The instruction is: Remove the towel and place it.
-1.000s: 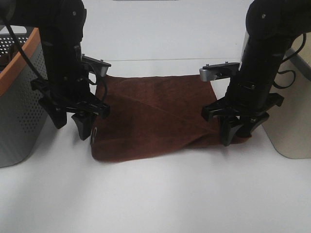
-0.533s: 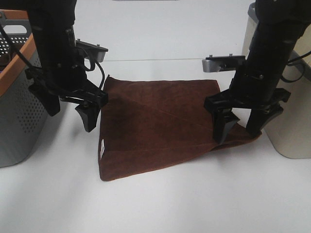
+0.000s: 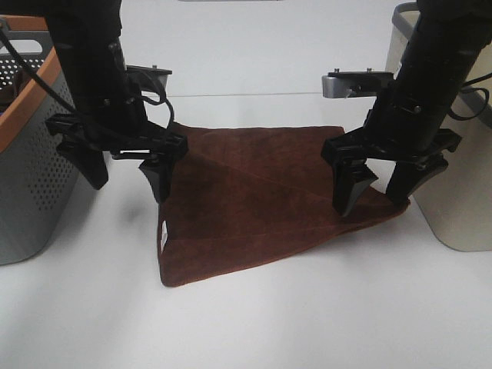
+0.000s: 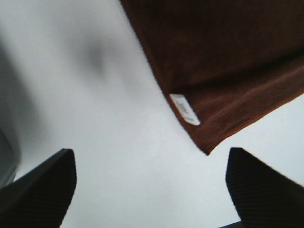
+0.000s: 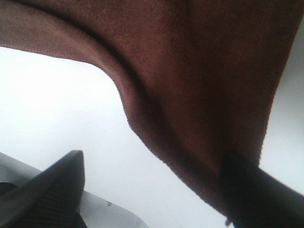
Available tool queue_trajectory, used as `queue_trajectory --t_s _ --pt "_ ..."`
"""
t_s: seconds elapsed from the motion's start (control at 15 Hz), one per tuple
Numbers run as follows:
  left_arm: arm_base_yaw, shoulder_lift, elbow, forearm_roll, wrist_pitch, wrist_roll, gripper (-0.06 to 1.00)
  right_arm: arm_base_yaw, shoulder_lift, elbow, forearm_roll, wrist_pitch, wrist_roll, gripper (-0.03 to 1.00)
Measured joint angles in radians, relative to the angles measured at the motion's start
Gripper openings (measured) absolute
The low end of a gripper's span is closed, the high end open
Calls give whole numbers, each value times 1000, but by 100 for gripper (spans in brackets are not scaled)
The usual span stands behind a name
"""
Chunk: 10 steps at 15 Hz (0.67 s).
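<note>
Near table (image 3: 254, 330): bare white surface in front of me; nothing lies on it here.
Towel (image 3: 254, 200): dark brown terry cloth, spread nearly flat on the table between my two arms, with faint diagonal creases; it rests outside both containers, so I judge the placing almost complete.
Tag (image 3: 162, 231): small white label on the towel's edge on my left side, also clear in the left wrist view (image 4: 185, 109); it lies on the table, which shows that edge is down.
Left gripper (image 3: 127, 173): jaws spread wide, holding nothing; one finger hangs just beside the towel's left edge, the other near the basket, and the left wrist view shows the towel's tagged edge and white table between them.
Right gripper (image 3: 380, 181): jaws wide, over the towel's right corner; in the right wrist view one finger overlaps the cloth edge (image 5: 190, 95), though I cannot tell whether it touches.
Left basket (image 3: 31, 154): grey perforated, orange rim, beside my left arm.
Right bin (image 3: 461, 207): pale, plain-walled, beside my right arm.
</note>
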Motion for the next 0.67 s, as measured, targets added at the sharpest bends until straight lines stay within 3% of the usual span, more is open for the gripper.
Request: queue_trajectory --t_s 0.67 --pt "-113 58 0 -7 -155 -6 71 0 -3 0 29 -8 0 75"
